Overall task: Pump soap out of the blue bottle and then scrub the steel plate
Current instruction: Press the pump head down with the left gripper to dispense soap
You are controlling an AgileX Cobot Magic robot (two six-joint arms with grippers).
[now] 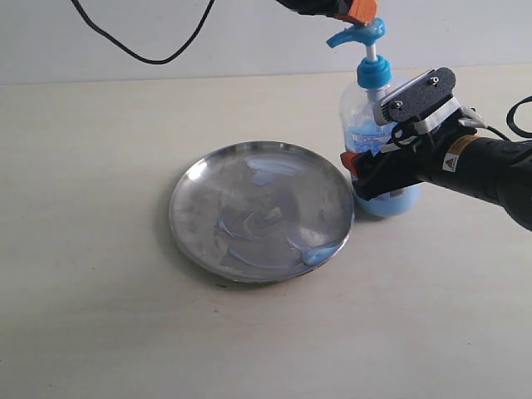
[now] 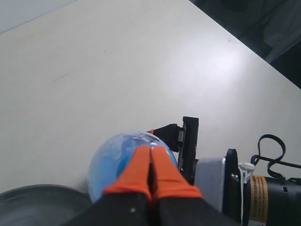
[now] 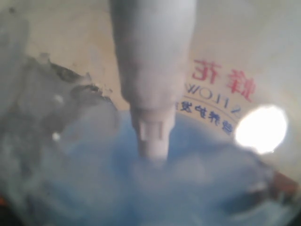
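Nearest the exterior camera lies bare tabletop. Beyond it sits the steel plate, flat and about mid-scene. Soap is on it: a pale blue blob near the rim on the bottle's side, with thinner smears curling across the middle. So some soap has reached the plate, and the pumping step looks at least partly done.

Just beside the plate's right edge stands the blue bottle, upright on the tabletop and roughly half full. The right gripper reaches in from the right with its jaws clasped around the bottle's body, steadying it. The right wrist view is filled by the bottle wall at close range, with the dip tube running into the blue liquid.

Above, the left gripper comes down onto the pump head. In the left wrist view its orange jaws are pressed together, holding nothing, right over the bottle's top. The white stem shows under the head, so the pump looks raised rather than pushed down. Whether the jaws touch the head I cannot tell.

Farthest back, a black cable hangs against the pale wall.

Scrubbing seems to be the part left: no sponge or brush is in view, and neither gripper is at the plate.
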